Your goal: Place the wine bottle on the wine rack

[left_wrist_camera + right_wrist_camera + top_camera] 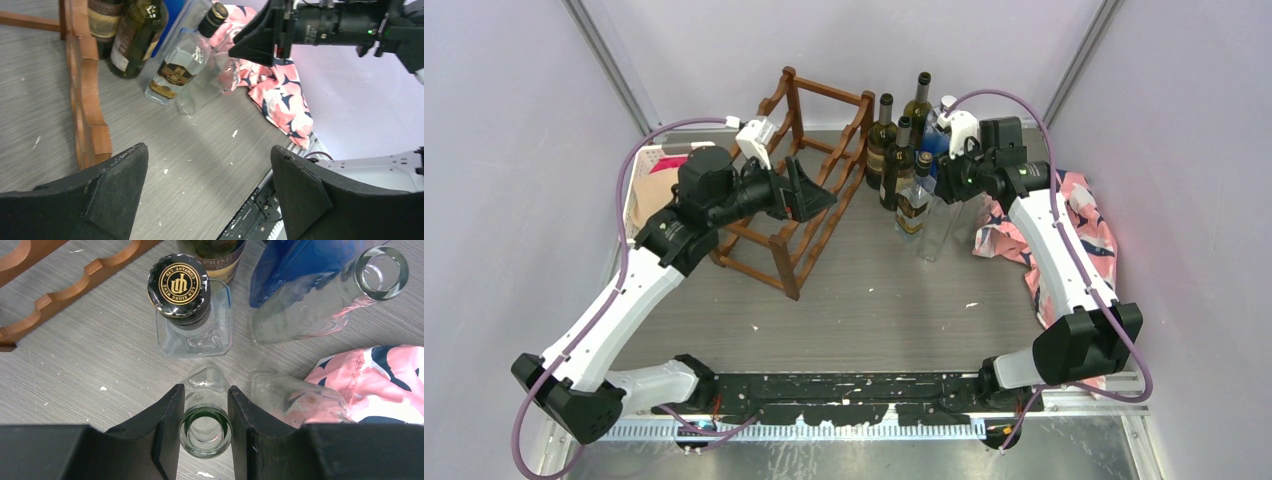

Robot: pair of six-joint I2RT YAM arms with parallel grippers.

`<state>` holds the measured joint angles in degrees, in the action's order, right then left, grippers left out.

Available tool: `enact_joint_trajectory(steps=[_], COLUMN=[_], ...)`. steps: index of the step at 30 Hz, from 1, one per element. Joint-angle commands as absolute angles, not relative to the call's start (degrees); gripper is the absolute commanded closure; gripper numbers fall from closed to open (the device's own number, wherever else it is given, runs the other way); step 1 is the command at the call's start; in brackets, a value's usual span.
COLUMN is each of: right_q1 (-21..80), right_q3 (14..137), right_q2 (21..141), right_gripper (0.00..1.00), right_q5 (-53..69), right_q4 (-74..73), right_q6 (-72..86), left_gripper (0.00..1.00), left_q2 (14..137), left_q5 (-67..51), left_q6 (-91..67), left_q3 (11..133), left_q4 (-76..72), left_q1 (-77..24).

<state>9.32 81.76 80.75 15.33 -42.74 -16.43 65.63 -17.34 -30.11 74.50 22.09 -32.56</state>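
Our right gripper (205,388) clamps the neck of a clear glass bottle (205,432) while our left gripper (207,152) hangs open beside the wine rack (796,262)

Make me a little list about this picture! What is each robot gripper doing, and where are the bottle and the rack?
right gripper: closed around the neck of the clear bottle
clear bottle: upright on the table, no cap, not on the rack yet
left gripper: open, holding nothing, next to the wine rack
wine rack: brown wood, left of the bottles, no bottle seen in it
capped bottle: black-and-gold cap, just behind the clear bottle
extras: pink cloth on the right, white basket on the left
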Motion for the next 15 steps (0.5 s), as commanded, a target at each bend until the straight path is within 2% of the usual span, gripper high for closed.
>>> enact_joint_trajectory(steps=[1, 3, 6, 15], right_q1=[9.7, 9.7, 9.1, 3.7], right_q3=[82.4, 83.0, 84.1, 81.9], right_q2=[80.2, 79.2, 76.7, 68.5], right_gripper=[0.81, 0.9, 0.98, 0.99], right_q5=[13.4, 13.2, 14.3, 24.4], right_q4=[-40.9, -41.9, -43.8, -48.2], right_q6=[-13.9, -13.4, -11.2, 5.1], left_gripper=[0.09, 0.09, 0.09, 0.06], left_q2=[64.8, 65.3, 66.4, 75.0], left_q5=[-23.0, -23.8, -23.2, -16.4], left_q6=[-31.9, -31.9, -28.7, -3.4], left_q3=[74.4, 74.7, 75.2, 76.0], left_q4=[14.2, 13.3, 12.5, 12.1], left_q1=[-32.5, -33.1, -36.3, -53.7])
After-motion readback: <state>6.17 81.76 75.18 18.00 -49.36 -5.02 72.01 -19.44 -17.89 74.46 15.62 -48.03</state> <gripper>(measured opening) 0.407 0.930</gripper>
